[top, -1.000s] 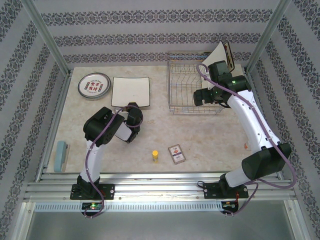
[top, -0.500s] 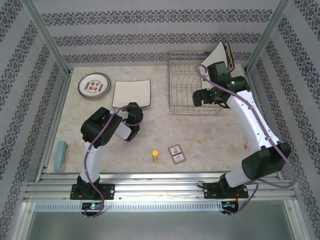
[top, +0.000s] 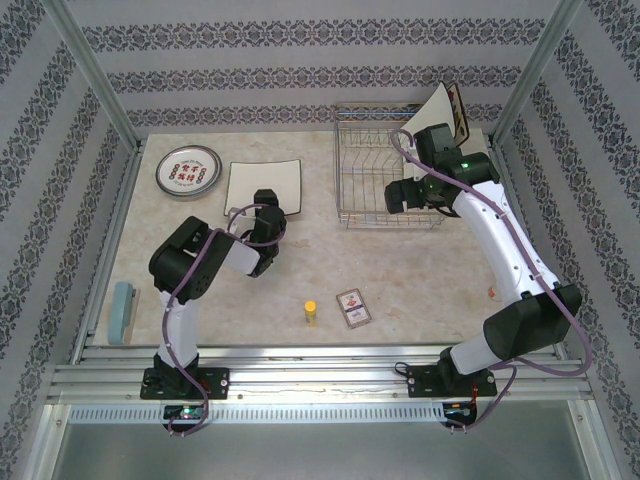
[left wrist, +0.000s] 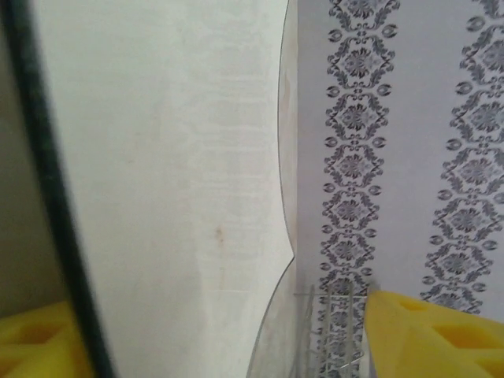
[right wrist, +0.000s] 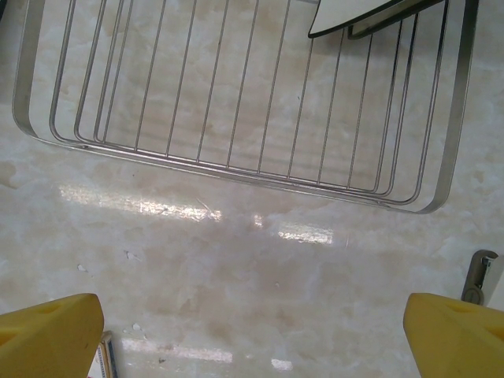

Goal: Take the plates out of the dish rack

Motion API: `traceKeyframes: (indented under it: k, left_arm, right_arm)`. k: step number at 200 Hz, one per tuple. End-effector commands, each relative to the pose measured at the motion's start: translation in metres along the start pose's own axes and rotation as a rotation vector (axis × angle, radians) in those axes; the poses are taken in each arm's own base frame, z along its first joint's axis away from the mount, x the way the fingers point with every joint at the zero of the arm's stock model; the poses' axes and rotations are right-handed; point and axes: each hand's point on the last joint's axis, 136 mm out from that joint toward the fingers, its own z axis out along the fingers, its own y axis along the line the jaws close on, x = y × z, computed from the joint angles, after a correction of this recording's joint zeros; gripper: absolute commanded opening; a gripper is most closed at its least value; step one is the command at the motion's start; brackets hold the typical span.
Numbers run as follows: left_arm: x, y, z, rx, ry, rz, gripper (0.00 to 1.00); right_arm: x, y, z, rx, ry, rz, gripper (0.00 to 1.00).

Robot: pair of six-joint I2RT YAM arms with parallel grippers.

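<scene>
A round plate [top: 188, 170] with a patterned rim lies flat at the table's back left. Beside it lies a square cream plate [top: 263, 185]. My left gripper [top: 266, 204] is at that plate's near edge. In the left wrist view its yellow fingertips [left wrist: 429, 339] stand wide apart, open, with the square plate [left wrist: 173, 173] and its dark edge running between them. The chrome dish rack [top: 385, 180] stands at the back right, and another square plate [top: 440, 108] leans in its far corner. My right gripper [top: 398, 195] hovers open over the rack's near rim [right wrist: 236, 169], nothing between its fingers.
A small yellow bottle [top: 311, 312] and a picture card [top: 353, 307] lie near the table's front middle. A pale blue block [top: 124, 310] sits at the left edge. Metal frame posts and patterned walls close in the sides and back.
My left gripper has opened and let go of the square plate, which now lies flat on the table. The left arm's elbow swung left. The right arm barely moved.
</scene>
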Motion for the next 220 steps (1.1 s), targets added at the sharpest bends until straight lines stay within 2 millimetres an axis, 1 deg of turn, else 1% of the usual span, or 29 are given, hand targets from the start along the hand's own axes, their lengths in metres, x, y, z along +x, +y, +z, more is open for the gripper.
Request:
traceKeyframes:
  k: [1, 17, 46, 81, 86, 90, 93, 143, 172, 204, 220]
  left_arm:
    - [-0.004, -0.011, 0.001, -0.022, -0.009, 0.037, 0.84]
    - [-0.003, -0.011, 0.002, -0.035, -0.003, 0.049, 0.88]
    - [-0.003, -0.01, 0.007, -0.053, 0.004, 0.06, 0.9]
    - [-0.003, -0.009, 0.018, -0.077, 0.011, 0.076, 0.93]
    - [-0.003, -0.009, 0.019, -0.083, 0.011, 0.078, 0.95]
    - [-0.003, -0.009, 0.02, -0.087, 0.011, 0.083, 0.99]
    - [-0.003, -0.011, 0.021, -0.087, 0.012, 0.085, 1.0]
    - [-0.007, -0.017, 0.034, -0.127, 0.01, 0.148, 1.0]
    - [-0.006, -0.016, 0.043, -0.151, 0.031, 0.16, 1.0]
    - [0.0, -0.016, 0.038, -0.178, 0.066, 0.197, 1.0]
    - [-0.004, -0.02, 0.033, -0.214, 0.064, 0.249, 1.0]
  right_arm:
    - [0.002, 0.004, -0.004, -0.016, -0.012, -0.02, 0.98]
    - [0.002, 0.004, -0.005, -0.017, -0.013, -0.019, 0.98]
    - [0.002, 0.005, -0.003, -0.021, -0.012, -0.021, 0.98]
    - [0.001, 0.006, -0.001, -0.025, -0.009, -0.024, 0.98]
    - [0.0, 0.005, -0.001, -0.024, -0.009, -0.023, 0.98]
    - [0.0, 0.006, -0.001, -0.026, -0.01, -0.024, 0.98]
    - [0.0, 0.006, -0.001, -0.026, -0.011, -0.023, 0.98]
    - [0.0, 0.005, 0.0, -0.032, -0.009, -0.018, 0.98]
    - [0.001, 0.005, 0.001, -0.034, -0.007, -0.017, 0.98]
    - [-0.002, 0.006, 0.0, -0.046, -0.015, -0.012, 0.98]
    - [-0.004, 0.008, -0.001, -0.053, -0.019, -0.008, 0.98]
